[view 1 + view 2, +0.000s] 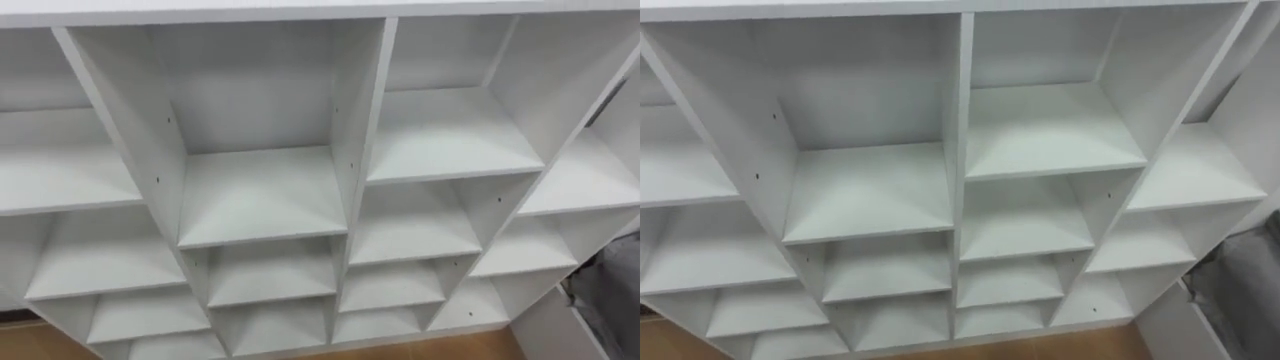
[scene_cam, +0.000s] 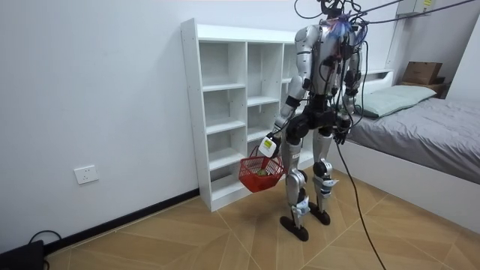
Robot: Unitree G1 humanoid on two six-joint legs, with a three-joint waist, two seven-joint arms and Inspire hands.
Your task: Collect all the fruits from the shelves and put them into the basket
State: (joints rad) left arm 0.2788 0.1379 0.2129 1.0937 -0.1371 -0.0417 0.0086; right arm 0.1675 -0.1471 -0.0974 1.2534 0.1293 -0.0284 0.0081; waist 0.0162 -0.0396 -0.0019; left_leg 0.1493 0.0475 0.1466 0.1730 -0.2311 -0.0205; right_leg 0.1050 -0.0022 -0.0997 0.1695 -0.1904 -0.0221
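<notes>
White closet (image 1: 262,195) near a bed (image 2: 439,127); left hand (image 2: 268,145) clasped round red basket (image 2: 259,177), right hand (image 2: 340,136) open.

Silver-grey shells on arms, torso, thighs and shins; black at joints, waist and feet. Tangle of dark cables over head and back, blue and pink glints near the top. Small white tag behind left hand (image 2: 265,147). Dark cable down to floor.
</notes>
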